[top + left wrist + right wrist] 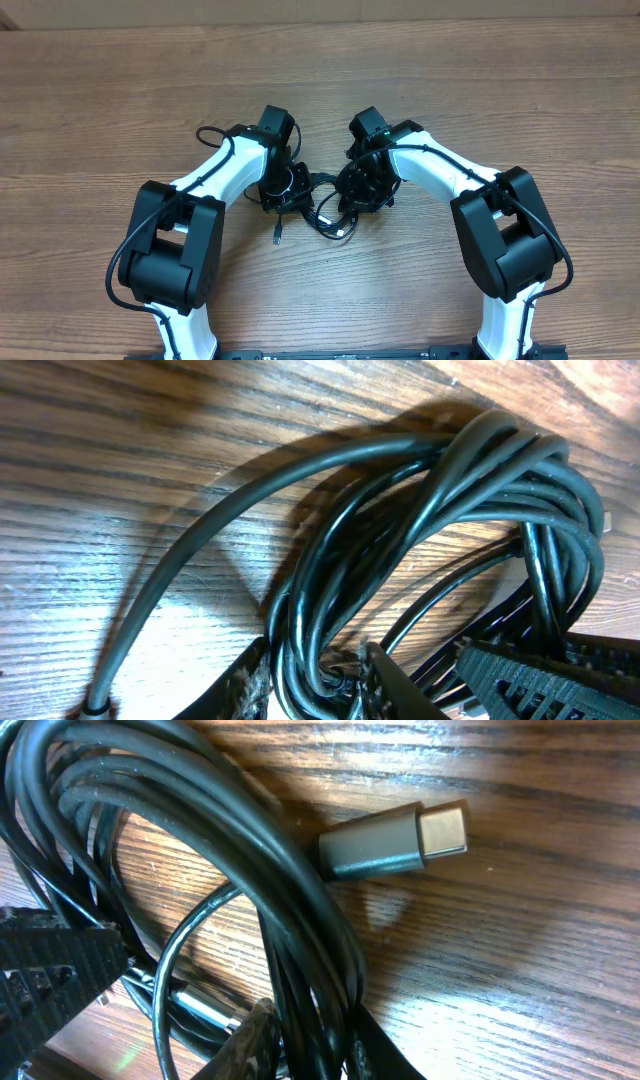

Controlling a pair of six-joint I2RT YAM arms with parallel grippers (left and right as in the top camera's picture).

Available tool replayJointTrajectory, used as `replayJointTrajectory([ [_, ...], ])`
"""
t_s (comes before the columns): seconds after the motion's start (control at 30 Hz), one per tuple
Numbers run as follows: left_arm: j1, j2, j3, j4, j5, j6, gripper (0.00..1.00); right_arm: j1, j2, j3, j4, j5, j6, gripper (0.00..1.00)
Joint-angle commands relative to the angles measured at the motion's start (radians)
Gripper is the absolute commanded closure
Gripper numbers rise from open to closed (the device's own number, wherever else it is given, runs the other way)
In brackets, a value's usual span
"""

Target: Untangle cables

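Note:
The cables point(325, 208) are a tangle of thin black cords on the wooden table, lying between my two grippers. My left gripper point(286, 190) is part open around strands at the left side of the tangle. In the left wrist view, several strands of the cables point(440, 490) run down between the gripper point(315, 678) jaws. My right gripper point(362, 188) is shut on the right side. Its wrist view shows a bunch of the cables point(240, 850) pinched in the gripper point(312, 1042). A grey plug with a silver tip point(395, 840) lies free on the wood.
One loose cable end with a small plug point(278, 236) trails toward the front of the table. The ridged finger of the other gripper shows at the edge of each wrist view point(560, 670) point(50, 970), very close. Bare wooden table point(500, 80) surrounds the arms.

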Motion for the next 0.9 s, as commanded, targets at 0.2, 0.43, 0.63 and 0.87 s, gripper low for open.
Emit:
replayJointTrajectory([
  [0.2,0.045,0.008,0.043,-0.051,0.071,0.057,0.66,0.007,-0.031,-0.009,0.007,-0.009,0.005,0.79],
  [0.43,0.044,0.008,0.043,-0.055,0.069,0.058,0.70,0.007,-0.031,-0.009,0.008,-0.009,0.005,0.79],
  [0.63,0.014,0.008,0.043,-0.044,0.039,0.045,0.71,0.007,-0.031,-0.009,0.007,-0.009,0.005,0.79],
  [0.87,-0.024,0.008,0.043,-0.037,-0.065,-0.004,0.80,0.007,-0.031,-0.009,0.007,-0.009,0.005,0.79],
])
